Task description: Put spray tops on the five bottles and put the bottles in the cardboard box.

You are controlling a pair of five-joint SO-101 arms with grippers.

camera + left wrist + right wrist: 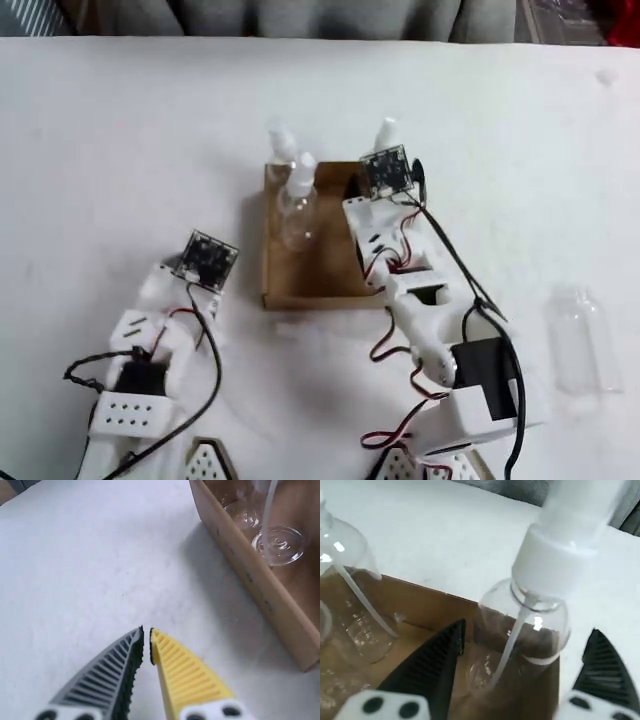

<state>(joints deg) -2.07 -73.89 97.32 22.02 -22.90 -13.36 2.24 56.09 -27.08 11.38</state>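
Standing up straight in a corner of the box (420, 602), a bottle (530, 625) with its top (555, 545) on is right between the two black fingers (432, 670) of the right claw (526, 631). The claw is wide open, with one finger on each side. I see no finger touching the bottle. The bottle's long way goes up and down, and the claw comes at it from the side. So I think this bottle is set down in its place. The claw's next job is to back away without bumping it.

A second bottle (283, 150) and a third bottle (300, 200), both with tops, are along the left side of the box.

A last bottle (583, 340) is out on the table (120, 150), off to the right of the right arm (430, 320) and well apart from the box. I see no top on it, and I cannot tell if it stands or lies. The right arm is much nearer to it.

The left claw (146, 640) is closed with nothing in it, over the table near the box's left wall.
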